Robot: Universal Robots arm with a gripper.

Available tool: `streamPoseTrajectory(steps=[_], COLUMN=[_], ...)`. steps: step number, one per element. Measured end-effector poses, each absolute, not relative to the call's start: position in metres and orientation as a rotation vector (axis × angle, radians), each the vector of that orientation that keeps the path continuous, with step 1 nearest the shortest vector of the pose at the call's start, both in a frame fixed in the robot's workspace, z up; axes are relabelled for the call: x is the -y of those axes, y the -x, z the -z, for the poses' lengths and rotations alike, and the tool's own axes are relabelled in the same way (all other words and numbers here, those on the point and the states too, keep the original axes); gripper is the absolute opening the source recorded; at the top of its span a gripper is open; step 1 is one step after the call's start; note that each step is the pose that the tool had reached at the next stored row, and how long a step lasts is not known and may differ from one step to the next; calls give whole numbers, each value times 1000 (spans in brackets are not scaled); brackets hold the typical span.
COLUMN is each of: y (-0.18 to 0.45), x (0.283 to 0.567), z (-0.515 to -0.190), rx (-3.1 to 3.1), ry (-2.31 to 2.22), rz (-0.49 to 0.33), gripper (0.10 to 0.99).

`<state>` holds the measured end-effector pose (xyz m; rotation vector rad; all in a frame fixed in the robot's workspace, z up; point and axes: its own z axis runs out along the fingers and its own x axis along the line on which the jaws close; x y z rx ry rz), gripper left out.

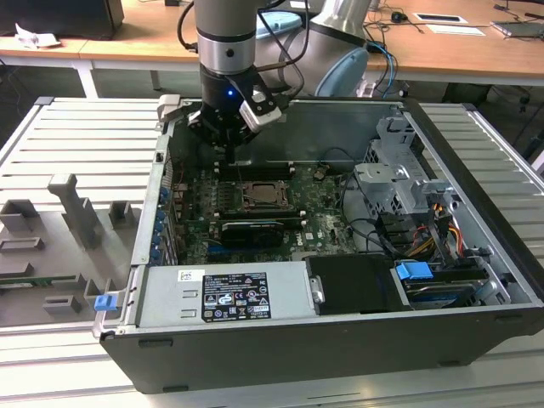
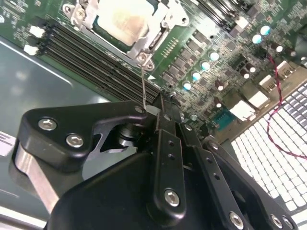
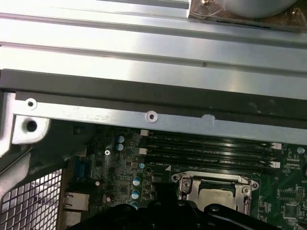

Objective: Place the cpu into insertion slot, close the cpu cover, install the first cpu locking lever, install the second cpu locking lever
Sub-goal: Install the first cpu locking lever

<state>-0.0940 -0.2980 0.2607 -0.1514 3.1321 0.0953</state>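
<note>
The cpu (image 2: pixel 122 19) lies in the insertion slot (image 1: pixel 259 197), its pale metal top showing through the window of the cpu cover (image 2: pixel 144 42), which lies flat over it. In the first wrist view the cpu (image 3: pixel 218 197) and the cover (image 3: pixel 188 184) sit just beyond the dark gripper body. My gripper (image 2: pixel 164 103) is shut, and in the exterior view it (image 1: pixel 231 157) hangs just behind the slot, inside the open case. A thin wire locking lever (image 2: pixel 143 86) rises from the socket's corner to the fingertips. Whether it is pinched or just touched I cannot tell.
Long black memory slots (image 2: pixel 96 62) run beside the socket. A black card (image 1: pixel 251 229), a power supply (image 1: pixel 221 293), a drive cage (image 1: pixel 399 183) and cables (image 1: pixel 442 225) crowd the case. A red wire (image 2: pixel 276 120) crosses a vent grille. Grey fixtures (image 1: pixel 76 212) stand left of the case.
</note>
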Motion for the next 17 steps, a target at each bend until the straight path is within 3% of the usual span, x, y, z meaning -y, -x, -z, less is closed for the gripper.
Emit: streamPoseTrajectory(steps=[17], y=[61], x=[298], z=[-260], rx=[-3132], ry=[151], rz=[-95], gripper=[106])
